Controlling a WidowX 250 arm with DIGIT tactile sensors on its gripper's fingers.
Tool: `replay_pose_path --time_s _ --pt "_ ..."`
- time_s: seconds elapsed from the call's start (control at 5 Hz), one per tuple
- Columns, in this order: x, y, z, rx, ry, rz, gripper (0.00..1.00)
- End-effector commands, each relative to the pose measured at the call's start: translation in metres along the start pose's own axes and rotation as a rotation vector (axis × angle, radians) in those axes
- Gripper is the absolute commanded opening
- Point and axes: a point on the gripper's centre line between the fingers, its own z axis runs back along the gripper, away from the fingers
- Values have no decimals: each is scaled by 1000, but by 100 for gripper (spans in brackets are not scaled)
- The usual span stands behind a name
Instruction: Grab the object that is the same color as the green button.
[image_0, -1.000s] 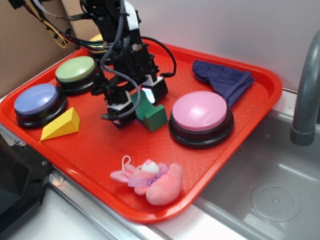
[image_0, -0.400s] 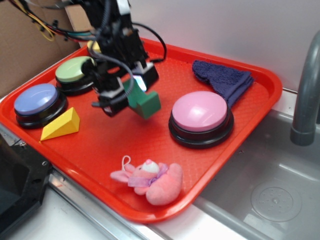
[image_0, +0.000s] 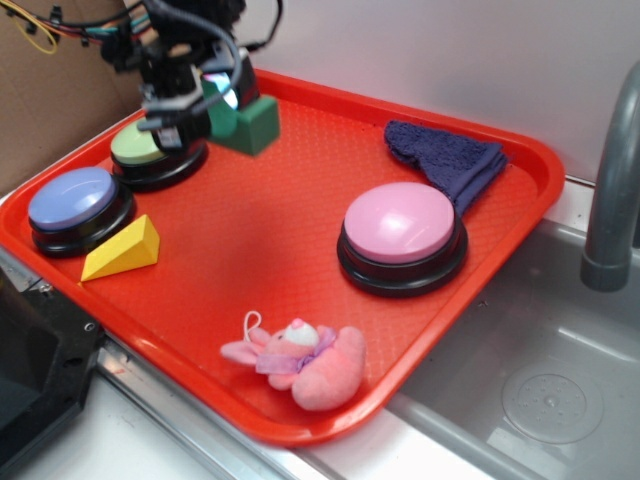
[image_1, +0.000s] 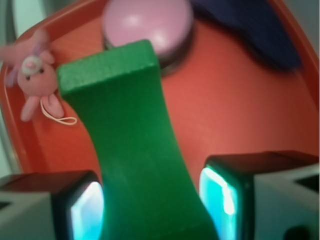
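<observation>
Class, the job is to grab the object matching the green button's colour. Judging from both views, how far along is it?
Done: the gripper is shut on the dark green notched block, the match for the pale green domed button. In hand: the block hangs lifted above the red plastic tray, beside that button; the wrist view shows it between both fingers. Left: nothing visible beyond keeping the hold.

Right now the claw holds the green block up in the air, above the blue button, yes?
Not quite. The claw does hold the green block off the tray, but the exterior view shows it beside the green button, not over the blue button.
</observation>
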Motion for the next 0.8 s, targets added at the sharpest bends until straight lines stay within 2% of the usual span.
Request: replay_pose_path --time_s 0.0,0.4,0.6 --pt "-2 -5 64 152 8 468 0" --pt "-18 12 83 191 -50 966 0" --pt "-20 19 73 267 35 1209 0"
